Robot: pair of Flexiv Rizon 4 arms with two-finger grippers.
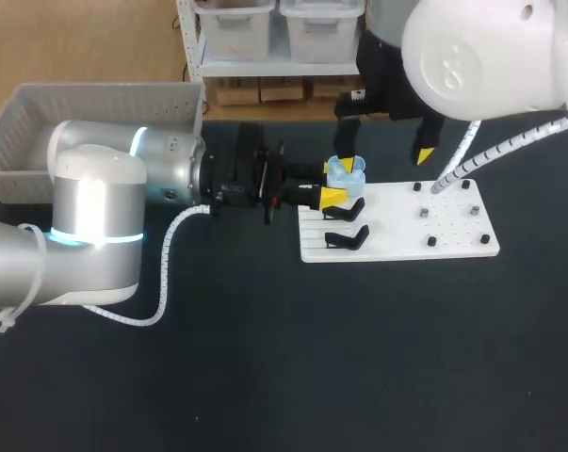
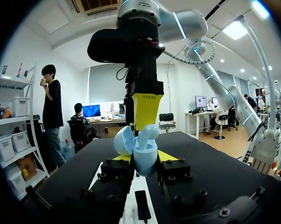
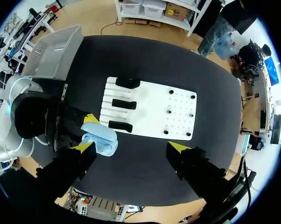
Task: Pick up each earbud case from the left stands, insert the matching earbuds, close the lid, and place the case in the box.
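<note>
Grips a pale blue earbud case (image 2: 145,150) with the left gripper (image 1: 336,183), one yellow-tipped finger pressed to each side of the lower body. Spread no wider than the case itself. Comes in from the left of the table and points right.

Holds it up off the table at the left end of the white board (image 1: 453,247), over or just beside the black stands (image 1: 346,237). Hard to tell which from these angles.

Stands upright in the grip, tall way up and down, mouth facing the ceiling. Hinged open at the top, with the lid leaning off to one side and showing its hollow inside.

Above, wide apart and gripping nothing: the right gripper (image 3: 132,147), hanging down from the far right. Hangs with one yellow tip close by the open top of the case, just past it as seen from the left wrist. Touching or barely clear, impossible to say. Keeps the other tip well to the right, over the half of the board dotted with small dark pegs (image 1: 425,215).

At the far left of the table, well apart from the case, a grey box (image 1: 95,108).
</note>
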